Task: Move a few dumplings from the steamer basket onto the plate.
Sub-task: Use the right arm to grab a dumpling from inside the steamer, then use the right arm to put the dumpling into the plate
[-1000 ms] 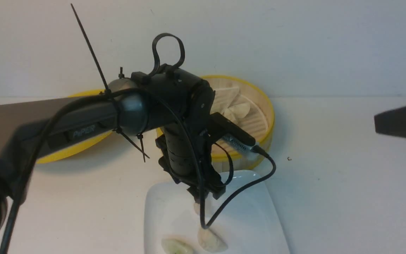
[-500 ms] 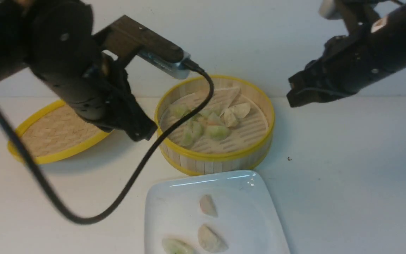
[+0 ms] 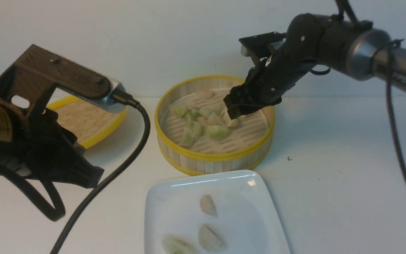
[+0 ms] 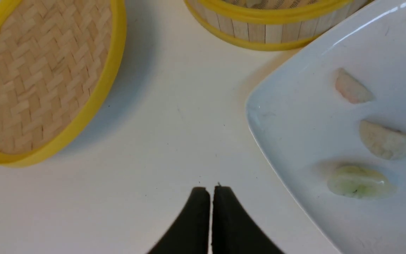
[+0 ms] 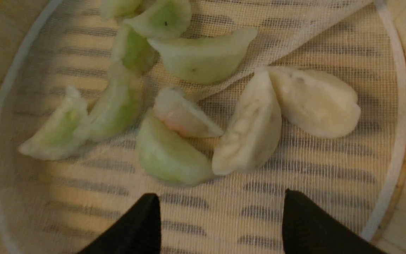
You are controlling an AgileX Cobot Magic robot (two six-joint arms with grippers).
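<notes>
Dumplings (image 5: pixel 248 130) wait in the steamer basket (image 3: pixel 210 164), right claw (image 5: pixel 220 195) spread above a white one. Next: lower, pinch gently. Left claw (image 4: pixel 210 190) clenched, empty.

A plain pale wall (image 3: pixel 189 35) rises behind the white tabletop (image 3: pixel 344 197) under soft, even light.

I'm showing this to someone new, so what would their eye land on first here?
The yellow-rimmed steamer in the middle, with the open right gripper poised over its pile of dumplings. Next, the white plate in front of it, holding three dumplings. The left gripper, shut, hangs over the table between the lid and the plate.
</notes>
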